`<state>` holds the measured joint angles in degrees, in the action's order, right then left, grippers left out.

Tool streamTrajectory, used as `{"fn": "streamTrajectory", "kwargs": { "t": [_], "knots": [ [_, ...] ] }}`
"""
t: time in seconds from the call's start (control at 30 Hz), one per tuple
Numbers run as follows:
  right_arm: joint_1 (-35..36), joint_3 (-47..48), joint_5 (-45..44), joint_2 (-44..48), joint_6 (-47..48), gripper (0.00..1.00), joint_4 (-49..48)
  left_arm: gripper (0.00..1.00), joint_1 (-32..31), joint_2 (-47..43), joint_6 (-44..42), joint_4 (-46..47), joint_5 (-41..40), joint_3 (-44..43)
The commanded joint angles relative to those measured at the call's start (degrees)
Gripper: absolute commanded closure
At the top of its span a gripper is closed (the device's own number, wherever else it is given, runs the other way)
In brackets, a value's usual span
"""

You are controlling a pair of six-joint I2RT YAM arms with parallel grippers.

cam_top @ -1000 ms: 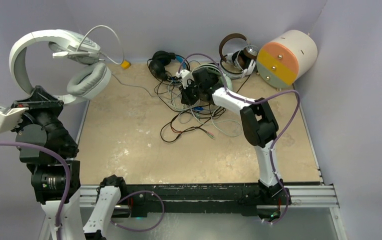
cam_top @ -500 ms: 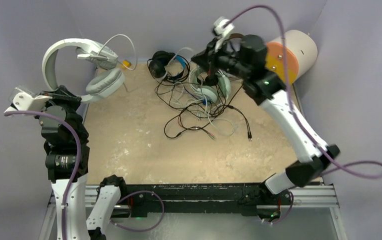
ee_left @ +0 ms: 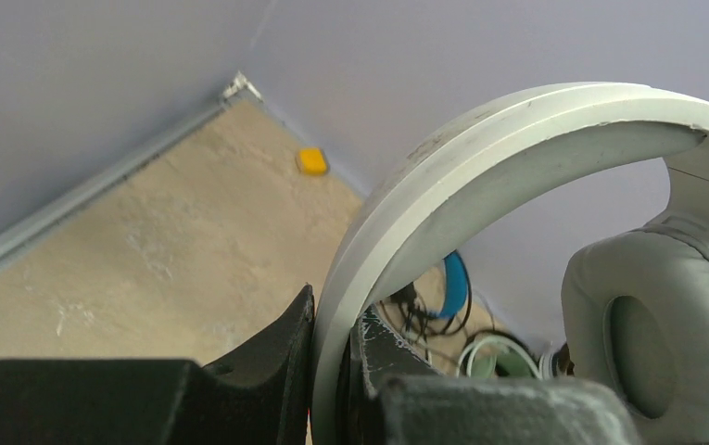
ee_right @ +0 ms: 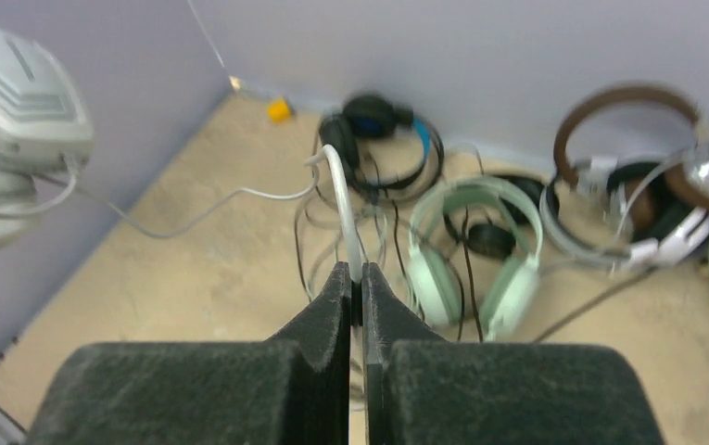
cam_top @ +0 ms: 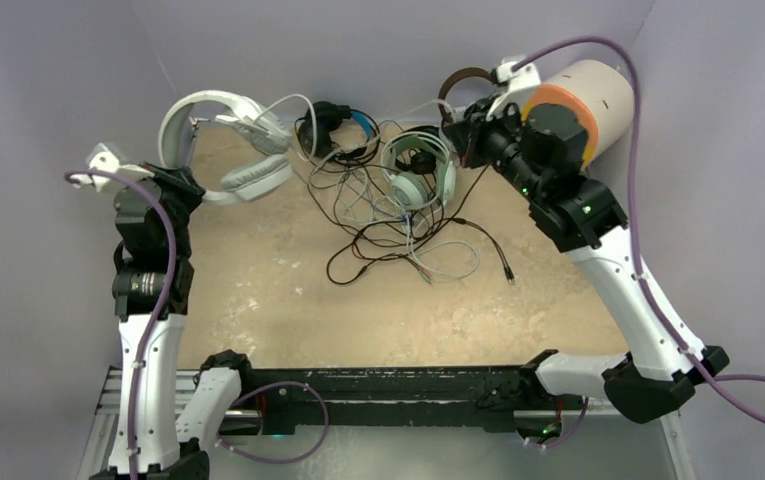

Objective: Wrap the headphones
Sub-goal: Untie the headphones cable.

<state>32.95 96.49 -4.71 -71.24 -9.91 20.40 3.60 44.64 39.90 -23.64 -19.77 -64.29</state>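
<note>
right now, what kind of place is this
Likely a robot lab test cell: plain lavender walls around a beige tabletop, two arms bolted to a rail, tangled headphones.

Far left, a white-grey padded headset (cam_top: 248,178) hangs over the beige tabletop (cam_top: 278,300); mid-back, a mint-green headset (cam_top: 405,188) lies on tangled cables (cam_top: 388,228); a cream cylinder (cam_top: 598,95) stands far right.

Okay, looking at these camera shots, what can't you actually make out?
Right wrist view: the white cable past the right gripper; the fingers hide its free end.
Left wrist view: the white-grey headset is cut by the right edge; the left gripper hides the band's lower part.
Top view: which cable in the tangle belongs to which headset; too thin, overlapping.
</note>
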Motion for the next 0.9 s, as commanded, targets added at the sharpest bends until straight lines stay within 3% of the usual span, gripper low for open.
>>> {"fn": "streamTrajectory", "kwargs": {
  "t": [0.0,0.37,0.6,0.73,0.87],
  "knots": [
    [0.1,-7.0,-3.2,1.4,-2.1,1.00,4.2,1.00,-0.3,2.1,3.8,3.5,9.1,1.7],
    [0.1,-26.3,-10.4,1.9,-11.5,1.00,6.9,1.00,-0.3,4.9,3.1,6.5,25.1,9.0],
    [0.1,-32.7,13.8,2.4,-4.5,1.00,-1.0,1.00,-0.3,6.7,0.5,6.4,27.6,9.4],
    [0.1,-31.2,19.7,4.0,-2.9,1.00,0.4,1.00,-0.3,7.6,0.0,7.5,32.0,10.6],
    [0.1,-30.7,21.1,7.2,-2.1,1.00,4.1,1.00,-0.3,7.9,0.1,7.2,31.3,11.4]
  ]
}}
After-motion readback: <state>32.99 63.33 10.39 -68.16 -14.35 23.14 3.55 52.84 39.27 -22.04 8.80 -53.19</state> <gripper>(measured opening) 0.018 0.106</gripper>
